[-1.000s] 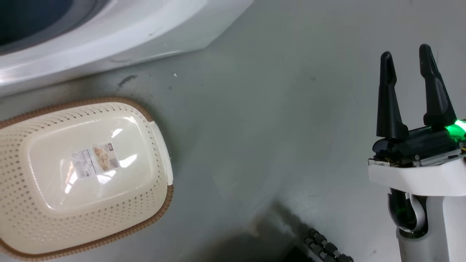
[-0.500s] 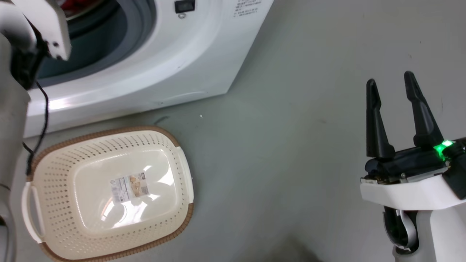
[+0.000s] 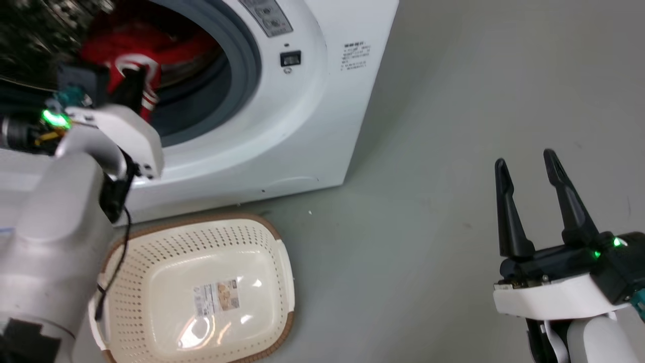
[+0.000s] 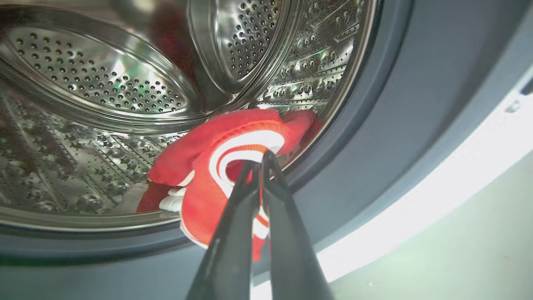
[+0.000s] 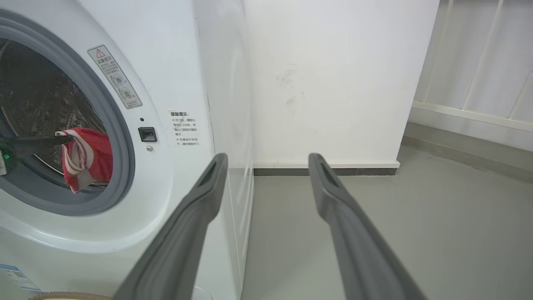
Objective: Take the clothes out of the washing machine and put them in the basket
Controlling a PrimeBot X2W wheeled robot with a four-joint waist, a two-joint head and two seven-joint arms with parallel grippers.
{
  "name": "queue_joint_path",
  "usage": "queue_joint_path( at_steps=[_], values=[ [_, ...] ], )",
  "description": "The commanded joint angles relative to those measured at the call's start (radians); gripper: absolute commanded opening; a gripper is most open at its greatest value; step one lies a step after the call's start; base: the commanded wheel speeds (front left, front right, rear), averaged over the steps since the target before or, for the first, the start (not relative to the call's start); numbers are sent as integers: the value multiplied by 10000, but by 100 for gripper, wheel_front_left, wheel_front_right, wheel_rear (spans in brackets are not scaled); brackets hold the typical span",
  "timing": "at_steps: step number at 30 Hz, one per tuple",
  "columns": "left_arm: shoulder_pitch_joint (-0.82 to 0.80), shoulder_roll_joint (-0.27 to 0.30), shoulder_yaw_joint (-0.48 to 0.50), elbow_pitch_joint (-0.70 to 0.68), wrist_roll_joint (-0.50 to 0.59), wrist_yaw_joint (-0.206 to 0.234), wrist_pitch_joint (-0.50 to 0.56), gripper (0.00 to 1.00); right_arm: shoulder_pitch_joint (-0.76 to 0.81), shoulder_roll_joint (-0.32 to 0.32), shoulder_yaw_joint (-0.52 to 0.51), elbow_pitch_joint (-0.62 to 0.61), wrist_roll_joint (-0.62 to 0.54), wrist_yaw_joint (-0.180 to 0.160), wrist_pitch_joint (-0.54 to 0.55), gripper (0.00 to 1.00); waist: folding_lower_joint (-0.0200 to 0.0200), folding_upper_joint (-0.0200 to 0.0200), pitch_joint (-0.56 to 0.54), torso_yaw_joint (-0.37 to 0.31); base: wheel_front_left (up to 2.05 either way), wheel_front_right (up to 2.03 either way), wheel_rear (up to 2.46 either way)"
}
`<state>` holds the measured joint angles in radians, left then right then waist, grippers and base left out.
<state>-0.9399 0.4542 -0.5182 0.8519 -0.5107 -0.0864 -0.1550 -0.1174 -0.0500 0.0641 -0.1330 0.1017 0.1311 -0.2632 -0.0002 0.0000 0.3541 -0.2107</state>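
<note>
Since one second ago the head camera is tilting upward, bringing the washing machine (image 3: 302, 126) port into the upper left. The left gripper (image 4: 262, 156) is clenching the red jersey (image 4: 200, 154) at the drum (image 4: 104, 83) lip, while the right gripper (image 3: 524, 157) is waiting spread open at lower right. The jersey should probably be drawn out slowly over the rubber rim, towards the basket (image 3: 201, 237) at bottom left.

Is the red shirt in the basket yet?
No, the jersey hangs at the mouth of the washer, clamped in the left gripper.

Red jersey (image 4: 195, 143) with white stripes, cream perforated basket (image 3: 151, 252), white washer (image 3: 302, 126).
</note>
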Motion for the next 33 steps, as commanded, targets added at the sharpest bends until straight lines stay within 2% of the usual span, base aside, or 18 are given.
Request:
queue_joint_path(
  at_steps=[1,8,19,33],
  values=[
    [363,-107,-33,-113,-12,96,-255,0,213,-6,-51,47,-49,-7,-26,100,2,0,-570,309,0,0,0],
    [1715,-365,80,-939,-129,622,-898,0,783,-4,-95,184,-247,-7,-24,100,2,0,-1548,626,0,0,0],
    [4125,-454,248,-3049,-22,1537,-1103,0,1596,-6,-165,357,-440,-7,-24,100,2,0,-2817,1046,0,0,0],
    [7049,-348,230,-5384,-91,2372,-1113,0,2210,-4,-339,416,-340,-7,-24,100,2,0,-3611,1344,0,0,0]
  ],
)
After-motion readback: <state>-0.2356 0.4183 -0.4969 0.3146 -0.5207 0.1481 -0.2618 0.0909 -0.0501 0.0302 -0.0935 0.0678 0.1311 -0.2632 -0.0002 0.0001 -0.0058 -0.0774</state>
